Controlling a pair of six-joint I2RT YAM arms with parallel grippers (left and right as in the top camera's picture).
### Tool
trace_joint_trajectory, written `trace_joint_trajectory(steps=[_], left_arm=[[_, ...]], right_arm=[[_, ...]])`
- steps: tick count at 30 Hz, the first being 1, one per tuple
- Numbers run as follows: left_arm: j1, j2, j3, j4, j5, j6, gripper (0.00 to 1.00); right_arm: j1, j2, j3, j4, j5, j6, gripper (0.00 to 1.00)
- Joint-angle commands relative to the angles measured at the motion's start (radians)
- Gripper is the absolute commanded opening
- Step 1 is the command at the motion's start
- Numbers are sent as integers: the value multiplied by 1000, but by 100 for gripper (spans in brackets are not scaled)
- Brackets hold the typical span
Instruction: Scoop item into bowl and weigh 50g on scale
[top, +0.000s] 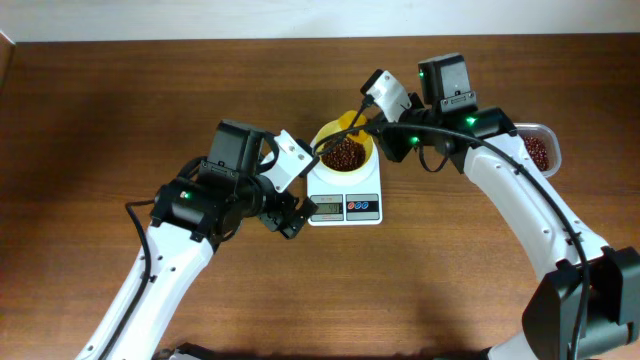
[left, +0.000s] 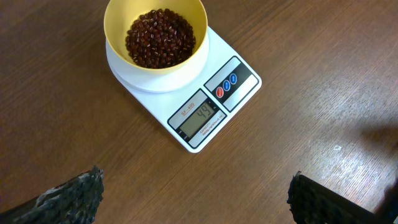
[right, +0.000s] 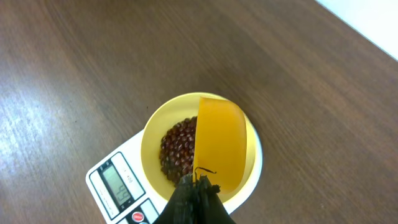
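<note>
beans (left: 160, 37) in bowl (left: 115, 31), on scale (left: 155, 99) — scoop (right: 221, 143) above, tub (top: 552, 140) seemingly rightward

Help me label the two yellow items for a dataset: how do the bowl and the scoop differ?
The bowl is pale yellow; the scoop is a darker orange-yellow. The bowl sits on the scale; the scoop is held over it by the right gripper. The bowl is round, the scoop longer and squarer. Both are plain yellow, without markings.
</note>
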Motion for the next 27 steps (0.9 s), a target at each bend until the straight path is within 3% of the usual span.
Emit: trace_joint_trajectory(steps=[1,27], left_arm=[[2,-16,-3,2,-3,15,99],[2,-16,-3,2,-3,15,99]], right_arm=[[6,-2,6,-4,-32,-17,4],[1,15,6,32,3,-17,4]])
